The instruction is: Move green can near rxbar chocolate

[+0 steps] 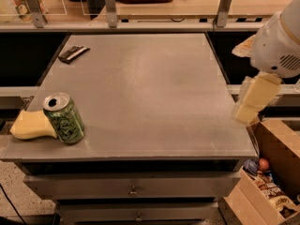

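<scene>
Tool (243, 114) hangs off the right edge of the surface (154, 88), well apart from every item and carrying nothing; it is fully open. Can (64, 118) stands upright at the near left corner, open top up, touching a yellow sponge (29, 125) on its left. Bar (73, 54) lies flat near the far left edge, well apart from the can. The task appears not yet begun: the can must travel along the left side toward the bar. An upright can suits a side grasp, though the sponge crowds one flank. No brand is legible on can or bar. The lettering on packets in the box (276, 149) is too small to read.
</scene>
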`<move>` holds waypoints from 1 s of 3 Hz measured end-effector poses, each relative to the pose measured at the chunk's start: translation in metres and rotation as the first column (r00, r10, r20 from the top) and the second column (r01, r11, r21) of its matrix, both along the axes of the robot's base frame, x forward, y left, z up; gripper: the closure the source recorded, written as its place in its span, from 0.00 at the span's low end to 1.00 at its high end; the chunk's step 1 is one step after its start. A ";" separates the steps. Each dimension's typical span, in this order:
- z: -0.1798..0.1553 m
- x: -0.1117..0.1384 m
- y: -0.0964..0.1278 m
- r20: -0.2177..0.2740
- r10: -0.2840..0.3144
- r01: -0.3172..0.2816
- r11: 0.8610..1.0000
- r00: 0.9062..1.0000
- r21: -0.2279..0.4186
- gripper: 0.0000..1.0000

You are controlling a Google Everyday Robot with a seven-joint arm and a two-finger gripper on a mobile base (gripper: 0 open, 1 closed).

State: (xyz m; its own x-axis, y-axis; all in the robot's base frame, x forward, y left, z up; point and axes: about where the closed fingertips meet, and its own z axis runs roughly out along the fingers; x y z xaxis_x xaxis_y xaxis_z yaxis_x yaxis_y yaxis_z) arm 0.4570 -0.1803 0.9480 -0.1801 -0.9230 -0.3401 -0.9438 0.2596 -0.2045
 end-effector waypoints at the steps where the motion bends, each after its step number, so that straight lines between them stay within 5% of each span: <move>1: -0.028 0.012 0.046 0.006 0.069 -0.069 0.984 0.998 0.166 0.00; 2: -0.054 0.022 0.092 0.023 0.117 -0.118 0.935 0.993 0.335 0.00; 3: -0.068 0.024 0.122 0.089 0.145 -0.169 0.871 0.985 0.461 0.00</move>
State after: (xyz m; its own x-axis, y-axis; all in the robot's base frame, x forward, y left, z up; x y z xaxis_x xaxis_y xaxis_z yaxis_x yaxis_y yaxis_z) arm 0.4807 -0.0580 0.8796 -0.0176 -0.6702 -0.7419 -0.9719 0.1856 -0.1446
